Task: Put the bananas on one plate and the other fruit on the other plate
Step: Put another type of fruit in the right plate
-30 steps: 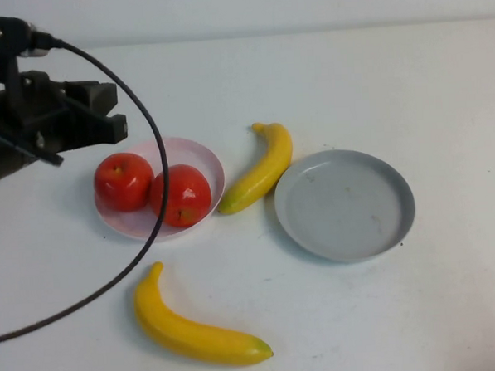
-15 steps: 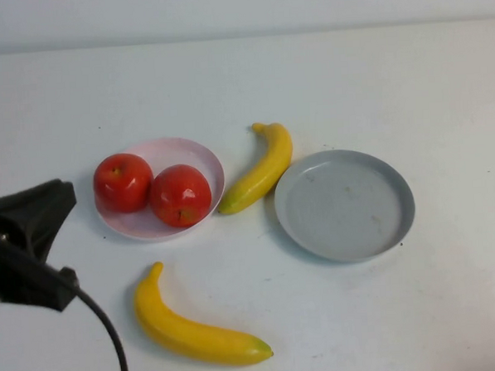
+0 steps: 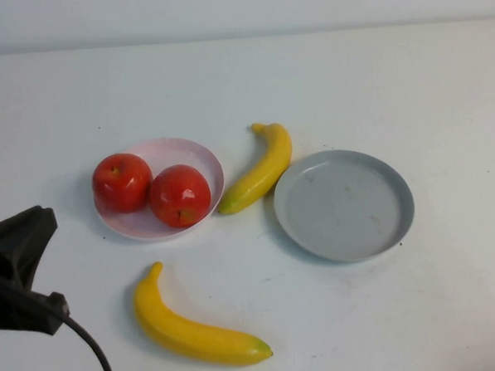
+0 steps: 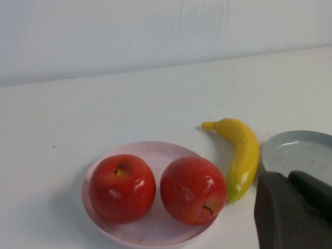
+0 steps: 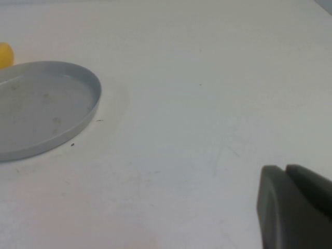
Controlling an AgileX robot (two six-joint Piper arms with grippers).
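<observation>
White table point(image 3: 374, 71) holds everything. Grey plate point(image 3: 344, 204) lies bare, well beyond the left gripper point(image 4: 293, 212), whose jaws are closed on nothing. Pink plate point(image 3: 198, 159), nearer that gripper, carries two apples point(image 3: 123, 180) side by side. One banana point(image 3: 260, 176) lies between the plates, another point(image 3: 193, 331) near the gripper. Right gripper point(image 5: 295, 207) hangs closed and empty beside the grey plate.

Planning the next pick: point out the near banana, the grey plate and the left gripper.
near banana point(image 3: 197, 333), high view, mid-body.
grey plate point(image 3: 316, 228), high view, bare floor near rim.
left gripper point(image 4: 290, 207), left wrist view, shut fingertips.
</observation>
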